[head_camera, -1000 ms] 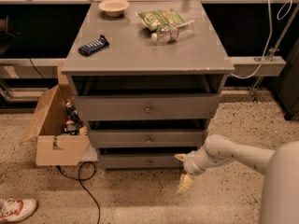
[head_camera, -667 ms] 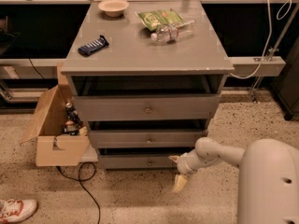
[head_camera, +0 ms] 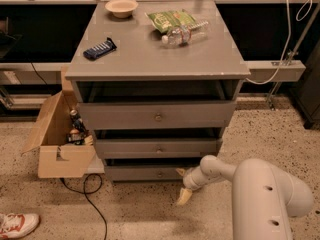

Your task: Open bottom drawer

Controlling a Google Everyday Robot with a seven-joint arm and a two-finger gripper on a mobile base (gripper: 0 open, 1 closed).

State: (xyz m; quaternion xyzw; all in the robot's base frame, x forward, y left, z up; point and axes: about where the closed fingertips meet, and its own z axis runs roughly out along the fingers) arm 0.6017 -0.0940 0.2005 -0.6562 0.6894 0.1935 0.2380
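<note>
Bowl (head_camera: 122, 7), water bottle (head_camera: 184, 34), cardboard box (head_camera: 64, 163), sneaker (head_camera: 17, 224)

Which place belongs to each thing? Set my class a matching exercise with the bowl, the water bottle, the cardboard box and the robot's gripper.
Things
1. bowl
2. water bottle
3. cardboard box
4. gripper

Places
A. on the floor, left of the cabinet
B. low, in front of the bottom drawer, right of its knob
C. back left part of the cabinet top
D. lying on its side on the cabinet top, right of centre

Pairs: 1-C, 2-D, 3-A, 4-B
</note>
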